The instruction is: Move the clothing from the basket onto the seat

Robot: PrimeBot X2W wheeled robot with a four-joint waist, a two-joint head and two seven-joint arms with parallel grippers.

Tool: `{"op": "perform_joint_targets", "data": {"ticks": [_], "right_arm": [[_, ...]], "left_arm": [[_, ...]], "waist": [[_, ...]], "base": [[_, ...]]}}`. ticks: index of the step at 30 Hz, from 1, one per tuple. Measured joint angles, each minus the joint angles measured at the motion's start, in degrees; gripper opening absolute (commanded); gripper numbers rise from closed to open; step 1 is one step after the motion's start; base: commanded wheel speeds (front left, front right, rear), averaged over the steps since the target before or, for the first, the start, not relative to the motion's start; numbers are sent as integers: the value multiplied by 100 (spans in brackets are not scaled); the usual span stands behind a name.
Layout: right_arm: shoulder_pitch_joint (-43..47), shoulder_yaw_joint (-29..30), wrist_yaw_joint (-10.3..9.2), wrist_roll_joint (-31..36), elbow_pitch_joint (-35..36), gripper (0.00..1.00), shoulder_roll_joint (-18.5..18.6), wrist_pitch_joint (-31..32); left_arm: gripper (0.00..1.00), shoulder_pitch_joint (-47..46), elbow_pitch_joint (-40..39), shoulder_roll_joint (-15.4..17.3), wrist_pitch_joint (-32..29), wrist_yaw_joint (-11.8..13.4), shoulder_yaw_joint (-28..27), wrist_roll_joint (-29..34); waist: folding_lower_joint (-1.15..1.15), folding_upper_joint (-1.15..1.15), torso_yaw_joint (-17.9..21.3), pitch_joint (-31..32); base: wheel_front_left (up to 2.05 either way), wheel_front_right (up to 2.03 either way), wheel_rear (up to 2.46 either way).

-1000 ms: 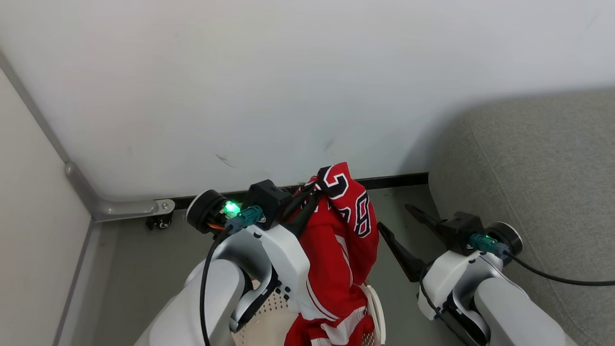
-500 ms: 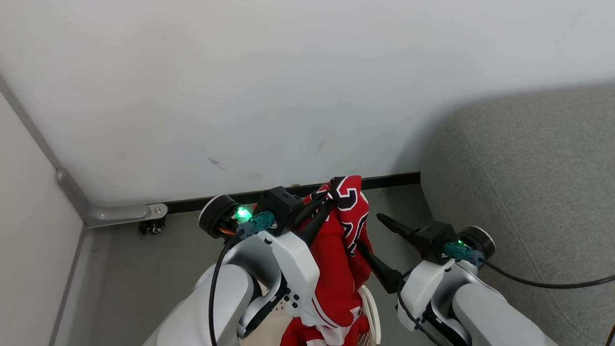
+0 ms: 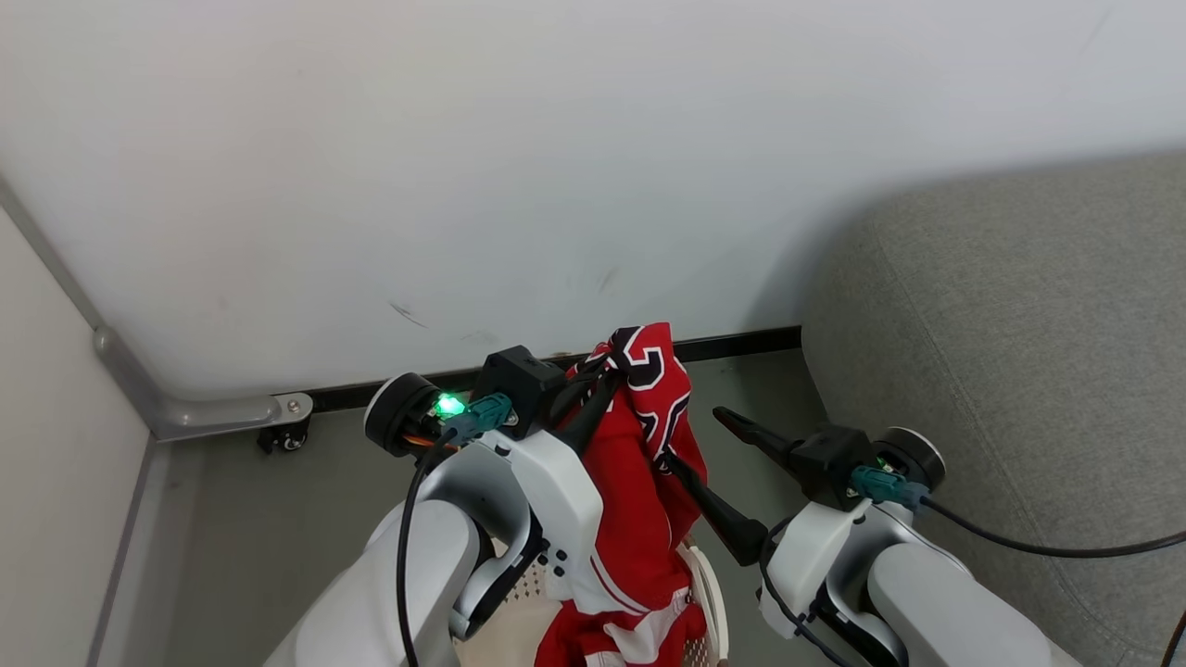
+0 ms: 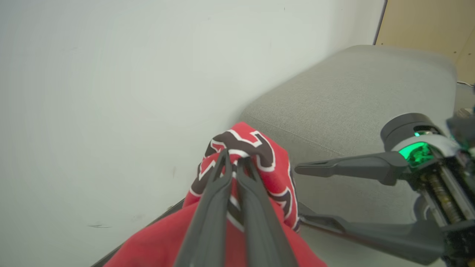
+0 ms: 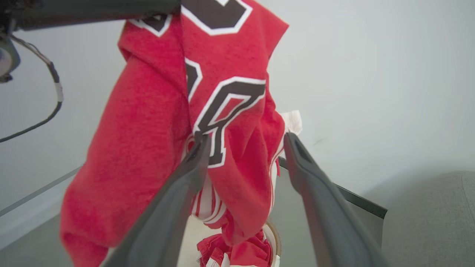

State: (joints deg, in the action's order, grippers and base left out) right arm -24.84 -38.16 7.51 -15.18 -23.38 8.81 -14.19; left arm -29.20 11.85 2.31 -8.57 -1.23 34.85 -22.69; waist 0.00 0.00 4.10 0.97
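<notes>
My left gripper (image 4: pixel 232 160) is clamped on the red knit jersey with black white-edged numerals (image 3: pixel 639 500), which hangs lengthwise straight down from it into the holed cream plastic basket (image 3: pixel 712 593). My right gripper (image 3: pixel 695 437), fingers wide apart, sits just right of that fabric, with the grey woven sofa seat (image 3: pixel 1019 324) further right. The right wrist view adds red white-striped cloth (image 5: pixel 230 252) bunched in the basket.

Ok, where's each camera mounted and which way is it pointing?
Head view: on the head, looking forward and down at the wall and sofa; the left jaws, shut on the red jersey, and the open right jaws show.
Left wrist view: on the left wrist, looking along its jaws toward wall and sofa; the right jaws show at right.
Right wrist view: on the right wrist, looking along its jaws at the red jersey over the basket.
Shared: all three show the red jersey.
</notes>
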Motion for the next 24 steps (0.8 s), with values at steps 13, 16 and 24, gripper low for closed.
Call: {"op": "perform_joint_targets", "data": {"ticks": [13, 16, 24], "right_arm": [[-68, -342, 0, -79, -129, 100, -18, -1], [-228, -383, 0, -78, -235, 100, -12, -1], [-531, -557, 0, -78, -453, 35, -112, -2]], "left_arm": [[0, -154, -122, -2, 0, 3, 255, -182], [0, -219, -216, -5, 0, 0, 369, -292], [0, -236, -323, -2, 1, 7, 582, -404]], "waist": [[0, 0, -118, -45], [0, 0, -154, -58], [0, 0, -256, -91]], "base": [[0, 0, 0], [0, 0, 0], [0, 0, 0]]}}
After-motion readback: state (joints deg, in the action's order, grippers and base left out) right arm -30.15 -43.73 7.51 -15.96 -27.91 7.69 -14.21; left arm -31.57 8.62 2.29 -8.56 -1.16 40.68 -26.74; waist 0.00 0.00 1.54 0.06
